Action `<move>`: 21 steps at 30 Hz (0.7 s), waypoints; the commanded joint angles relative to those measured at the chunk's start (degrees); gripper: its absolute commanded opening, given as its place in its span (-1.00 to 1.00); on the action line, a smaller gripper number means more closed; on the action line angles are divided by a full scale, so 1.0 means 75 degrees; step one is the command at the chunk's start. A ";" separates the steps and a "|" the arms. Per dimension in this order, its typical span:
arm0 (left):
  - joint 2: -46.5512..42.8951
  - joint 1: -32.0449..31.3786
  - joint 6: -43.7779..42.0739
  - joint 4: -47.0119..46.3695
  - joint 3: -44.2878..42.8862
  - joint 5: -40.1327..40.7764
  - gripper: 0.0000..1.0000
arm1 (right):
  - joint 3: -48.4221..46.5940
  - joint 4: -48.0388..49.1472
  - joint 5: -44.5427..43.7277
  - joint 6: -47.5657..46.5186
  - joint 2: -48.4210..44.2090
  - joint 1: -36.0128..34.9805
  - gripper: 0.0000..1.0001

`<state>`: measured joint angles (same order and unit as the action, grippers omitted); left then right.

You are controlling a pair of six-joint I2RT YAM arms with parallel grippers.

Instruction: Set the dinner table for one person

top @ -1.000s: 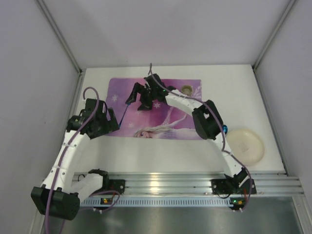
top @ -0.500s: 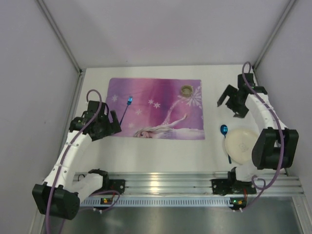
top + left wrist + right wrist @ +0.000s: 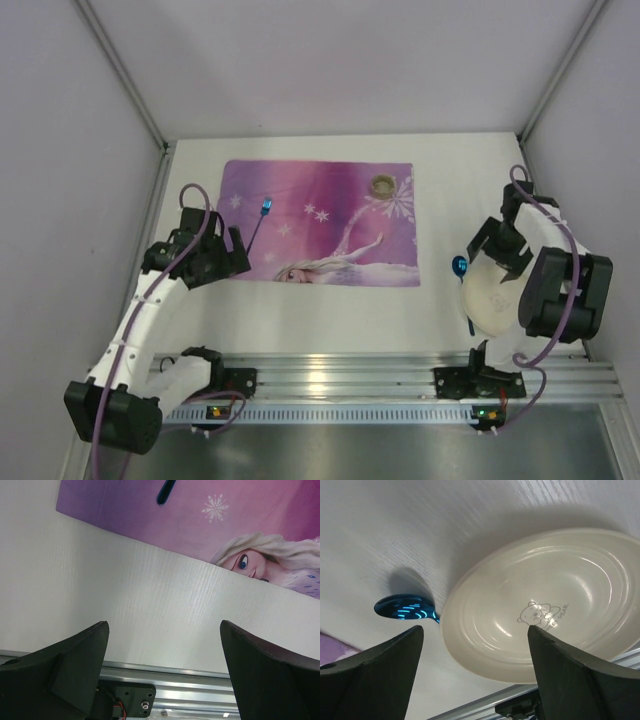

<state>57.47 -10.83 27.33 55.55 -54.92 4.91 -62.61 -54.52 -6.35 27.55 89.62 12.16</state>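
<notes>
Dinner table [image 3: 330, 320], cream plate [image 3: 535, 610] near right edge; right hand [image 3: 475, 630] agape above

Seen from my arm bases, the placemat [image 3: 330, 215] lies on the dinner table [image 3: 330, 320] toward 11 o'clock and the plate [image 3: 485, 300] toward 2 o'clock. 1 spoon [image 3: 459, 266] sits at the plate's 10 o'clock rim, seemingly tucked under it. On the mat, a utensil [image 3: 261, 222] lies at 9 o'clock and a small round thing [image 3: 383, 184] at 1 o'clock.

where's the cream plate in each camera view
top external: cream plate at the right, near the front edge, partly hidden.
left wrist: not in view.
right wrist: cream plate fills the centre and right.
shared landmark: blue spoon at the plate's left rim.
</notes>
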 commanded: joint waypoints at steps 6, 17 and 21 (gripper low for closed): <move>-0.0128 -0.0150 -0.0093 -0.0211 -0.0002 -0.0068 0.96 | -0.0206 0.0765 -0.0032 -0.0040 0.0999 0.0054 0.52; 0.0001 -0.0150 -0.0070 -0.0211 0.0021 -0.0045 0.96 | -0.0686 0.0497 -0.0196 -0.0146 0.1153 -0.0086 -1.00; 0.0024 -0.0161 -0.0047 -0.0235 0.0021 -0.0045 0.96 | -0.1912 -0.0333 -0.0383 0.0205 0.0544 -0.1054 -1.00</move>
<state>57.65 -11.75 27.29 55.55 -54.83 4.91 -68.25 -54.37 -9.45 27.51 99.13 10.02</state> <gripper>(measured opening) 0.980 0.028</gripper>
